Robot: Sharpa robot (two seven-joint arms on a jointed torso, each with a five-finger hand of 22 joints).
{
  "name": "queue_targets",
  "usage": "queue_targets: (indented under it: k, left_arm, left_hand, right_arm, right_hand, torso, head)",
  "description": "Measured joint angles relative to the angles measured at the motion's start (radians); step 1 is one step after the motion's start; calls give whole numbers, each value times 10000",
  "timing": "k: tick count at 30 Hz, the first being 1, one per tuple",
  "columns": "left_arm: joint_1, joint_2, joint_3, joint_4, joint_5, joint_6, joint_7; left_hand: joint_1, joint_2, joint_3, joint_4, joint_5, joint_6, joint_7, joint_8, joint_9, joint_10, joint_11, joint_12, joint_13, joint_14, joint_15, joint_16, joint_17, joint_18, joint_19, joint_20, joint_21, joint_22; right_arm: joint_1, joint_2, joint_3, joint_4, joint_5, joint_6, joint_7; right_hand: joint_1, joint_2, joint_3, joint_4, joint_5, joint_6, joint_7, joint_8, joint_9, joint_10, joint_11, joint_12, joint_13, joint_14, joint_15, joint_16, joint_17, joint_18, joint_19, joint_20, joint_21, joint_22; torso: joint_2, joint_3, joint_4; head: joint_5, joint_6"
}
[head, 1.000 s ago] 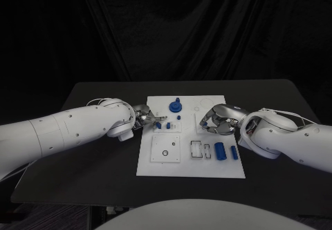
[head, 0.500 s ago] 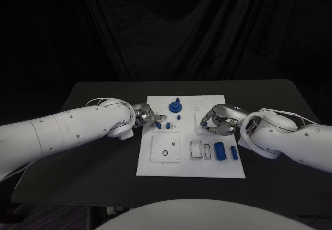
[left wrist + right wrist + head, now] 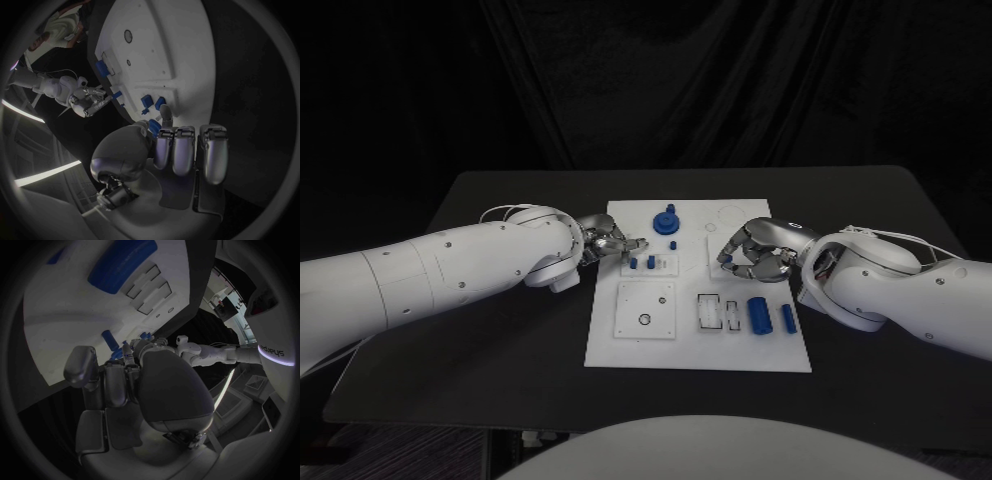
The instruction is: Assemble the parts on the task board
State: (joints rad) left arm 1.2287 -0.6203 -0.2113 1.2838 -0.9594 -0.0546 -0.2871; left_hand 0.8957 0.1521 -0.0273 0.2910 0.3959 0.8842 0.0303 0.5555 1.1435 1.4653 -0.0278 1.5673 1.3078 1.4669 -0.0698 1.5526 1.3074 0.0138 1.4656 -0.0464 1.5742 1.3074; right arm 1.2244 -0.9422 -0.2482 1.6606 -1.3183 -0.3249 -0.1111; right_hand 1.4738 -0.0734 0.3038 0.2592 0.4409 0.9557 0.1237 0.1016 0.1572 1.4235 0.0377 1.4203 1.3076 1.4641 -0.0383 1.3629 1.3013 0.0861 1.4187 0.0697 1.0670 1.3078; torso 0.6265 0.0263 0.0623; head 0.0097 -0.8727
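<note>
The white task board lies mid-table. A round blue part with a knob stands near its far edge. Two short blue pegs stand close to my left hand, and a third small peg sits just beyond them. A blue cylinder and a slim blue bar lie at the right. My left hand sits at the board's left edge, fingers curled, one fingertip reaching toward the pegs. My right hand hovers over the board's right side, its fingers curled in with a small blue part between their tips.
Empty slots and a square plate with a ring hole mark the board's near half. Black table surrounds the board, with open room at the front and both sides. A dark curtain hangs behind.
The right hand stays still over the board. The left hand and the blue parts stay where they were.
</note>
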Motion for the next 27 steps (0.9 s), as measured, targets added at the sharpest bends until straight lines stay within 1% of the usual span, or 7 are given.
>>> queue_targets:
  k: [10,14,17,20,23,24,27]
  left_arm:
    - [0,-45,0,30,-16,-50,5]
    - [-1,-189,-1,203,-187,-383,207]
    - [-1,-432,-3,486,-546,-1029,581]
    - [1,-679,-3,759,-987,-1915,1142]
    - [69,-871,-11,996,-1391,-2804,1838]
    - [113,-910,-11,1042,-1494,-3028,2058]
    - [298,-971,-5,1114,-1757,-3568,2813]
  left_hand:
    - [174,17,0,0,140,-3,-3,0,42,0,0,0,0,0,0,0,0,-1,0,0,0,0]
    - [828,-321,0,0,256,-54,-54,71,170,36,-37,0,0,-35,-36,40,0,0,1,-1,0,0]
    - [1432,-717,0,0,-61,-54,-54,72,236,2,-71,0,0,1,-72,39,0,0,-1,-75,0,0]
    - [2044,-1044,0,0,-63,-278,-10,-21,231,2,-71,-12,0,1,-72,-14,0,1,-1,-75,0,0]
    - [2684,-1191,102,-16,-30,-557,67,-220,159,7,-56,-262,0,1,-72,-222,0,1,-1,-75,0,0]
    - [3085,-1261,225,-4,-6,-804,190,-356,124,8,74,-604,0,-20,12,-479,0,1,-107,-6,72,0]
    - [3890,-1341,443,16,-6,-1582,498,-446,208,-511,392,-1534,2,-720,314,-1014,-249,108,-1777,431,91,0]
  right_arm:
    - [0,-12,0,-1,0,24,-17]
    - [0,-60,0,19,0,24,-17]
    - [-1,-116,0,47,1,-1,-7]
    - [-1,-145,0,54,11,-55,19]
    - [-1,-165,0,59,27,-143,59]
    - [-1,-166,0,60,33,-172,73]
    - [-1,-166,0,61,52,-266,128]
  right_hand:
    - [0,0,0,0,0,0,0,0,0,0,0,0,0,0,0,0,-11,0,0,0,-62,-1]
    - [0,0,0,0,0,0,0,0,0,1,0,0,-1,0,0,0,-11,0,0,0,-62,-1]
    - [0,0,0,0,0,36,-36,0,0,0,0,0,0,0,0,0,-11,0,0,0,-61,-2]
    - [0,0,0,0,0,36,-36,0,0,1,0,1,-1,0,0,0,0,0,0,0,-61,-2]
    - [0,0,27,-28,0,73,2,0,0,1,0,1,-1,0,0,0,52,0,0,0,-13,-2]
    - [0,0,28,-28,0,79,-3,0,0,1,0,1,-1,0,0,0,56,0,0,0,10,-2]
    - [0,0,28,-28,0,111,-35,0,0,1,0,1,-1,0,0,0,56,0,0,0,19,-3]
  torso:
    - [1,0,0]
    - [1,0,-1]
    - [0,0,0]
    - [0,0,-1]
    - [1,-1,0]
    - [0,-1,-1]
    - [-2,-1,0]
  head:
    - [2,0]
    - [-17,0]
    - [-30,0]
    - [-31,0]
    - [-46,0]
    - [-46,0]
    - [-21,0]
